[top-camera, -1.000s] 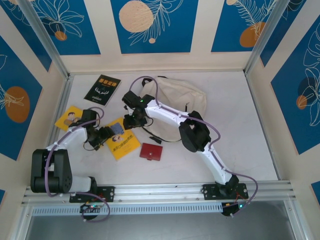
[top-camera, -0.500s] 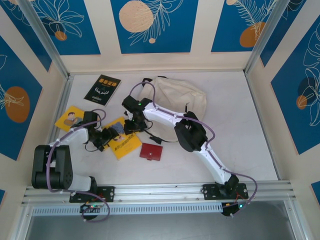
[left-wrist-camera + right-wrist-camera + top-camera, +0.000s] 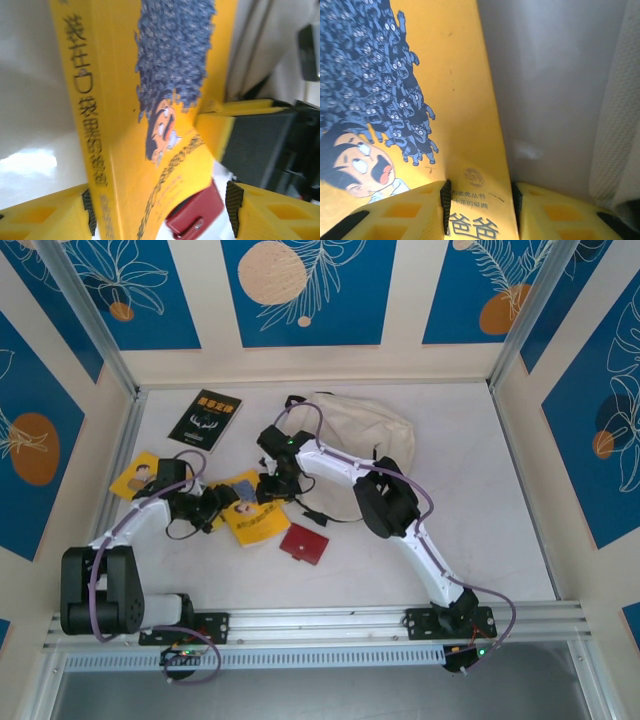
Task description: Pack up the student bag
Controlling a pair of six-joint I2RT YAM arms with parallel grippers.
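Bag [image 3: 360, 430] lies slumped at upper middle of the top view, on the worktop [image 3: 470, 500]. I can't see its mouth from there, so I can't tell you whether it's open.

Step in hand, as I read it: picking up the yellow book [image 3: 258, 522], just lower left of the bag, to load it.

- Left gripper [image 3: 224, 504] is at the book's left side. In its wrist view the jaws are wide apart; the book [image 3: 150, 100] lies cover up below and between the fingers, not clearly touching either. No clamp.
- Right gripper [image 3: 270, 492] is at the book's upper right corner. In its wrist view the jaws are a narrow gap apart with the cover [image 3: 445, 75] between them. Can't tell if it's actually pinching.

Next move calls for one confirmed firm grip before you lift, then a carry up and right to the bag, whose mouth must be held open.

Waiting: red wallet [image 3: 303, 543] just right of the book, black book [image 3: 205, 420] at upper left, second yellow book [image 3: 140, 476] at far left.

Writing:
- Spine reads "装在口袋里的…".
- Cover bottom shows "爸爸", with "…丛书" small above it.
- Black book's title is too small to read.
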